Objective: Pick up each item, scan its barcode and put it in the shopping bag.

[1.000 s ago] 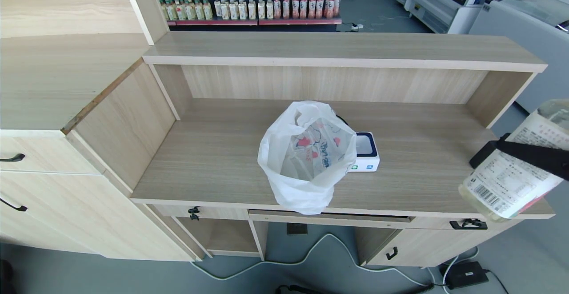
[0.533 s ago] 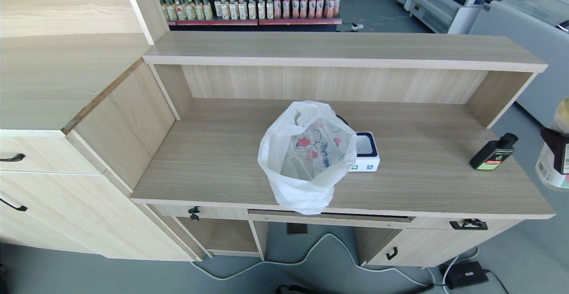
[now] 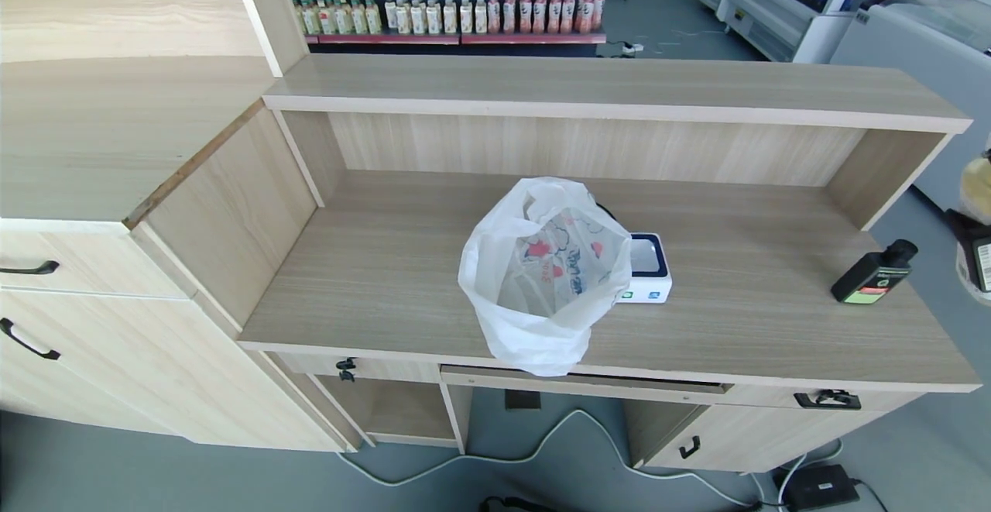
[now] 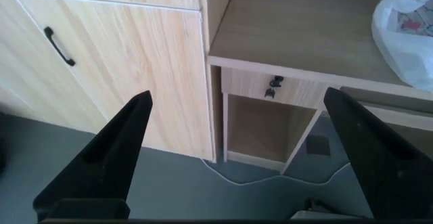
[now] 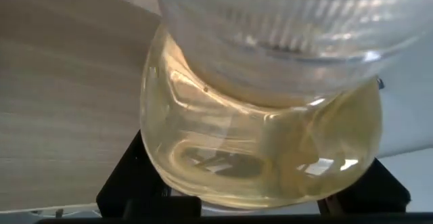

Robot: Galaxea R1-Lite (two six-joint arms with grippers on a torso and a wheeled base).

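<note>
The right hand (image 5: 257, 193) clamps a yellow-liquid bottle (image 5: 264, 136); the left hand (image 4: 237, 160) gapes wide.

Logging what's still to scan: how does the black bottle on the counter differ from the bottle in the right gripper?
The black bottle is opaque; the held bottle is clear, with yellowish liquid. The black bottle rests free on the counter; the held bottle hangs in the right gripper by the counter's right end. Both carry labels.
</note>
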